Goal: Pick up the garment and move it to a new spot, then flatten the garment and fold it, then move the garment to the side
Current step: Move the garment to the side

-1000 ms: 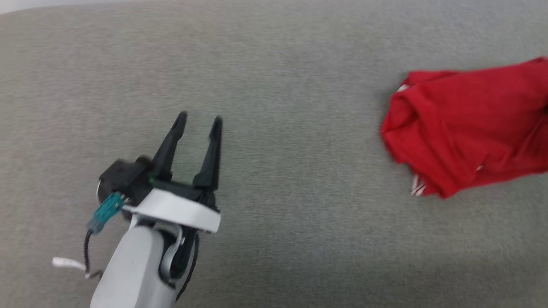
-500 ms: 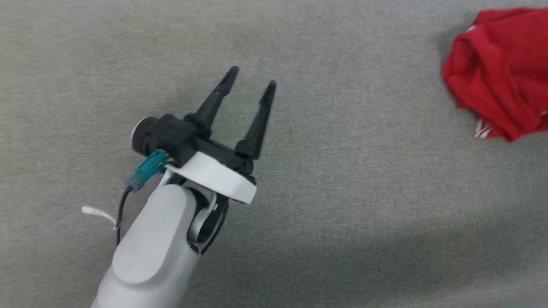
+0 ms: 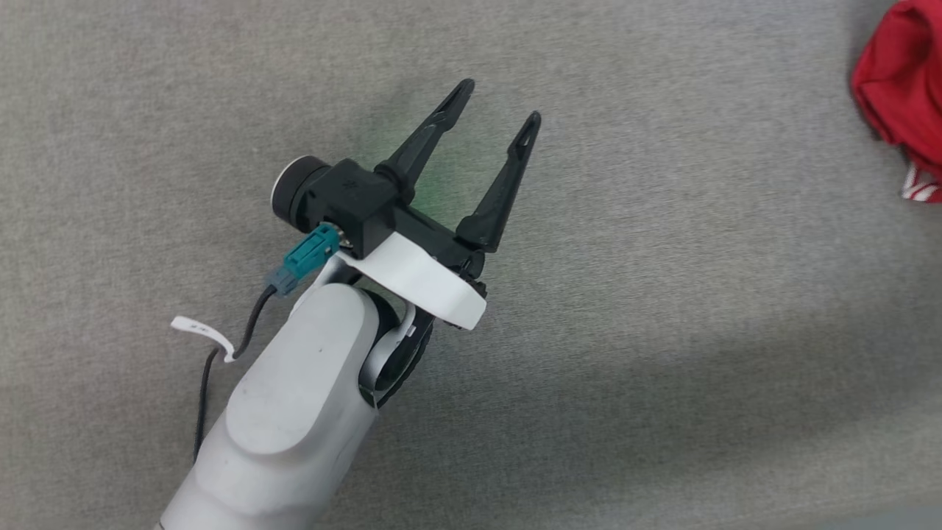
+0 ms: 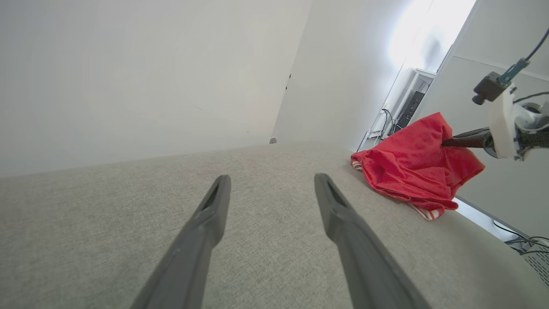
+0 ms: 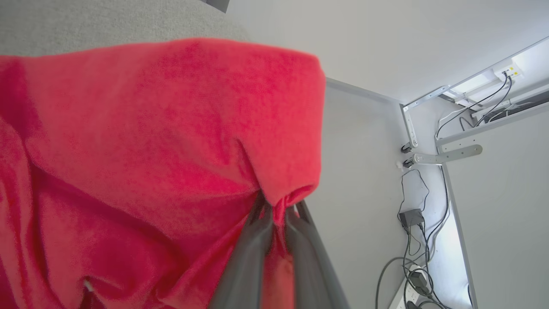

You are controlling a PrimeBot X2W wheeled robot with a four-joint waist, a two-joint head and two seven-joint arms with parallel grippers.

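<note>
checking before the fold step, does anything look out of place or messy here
The garment is bunched in a crumpled heap near the edge of the grey surface, a striped band poking out underneath, with the right gripper pinched shut on a fold. The left gripper hangs open over bare surface. No tear shows.

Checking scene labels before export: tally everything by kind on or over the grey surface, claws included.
garment, red with white striped trim: 1
claws: 2 (left claw open above bare cloth, right claw shut on the garment)
grey surface: 1
Total: 4
</note>
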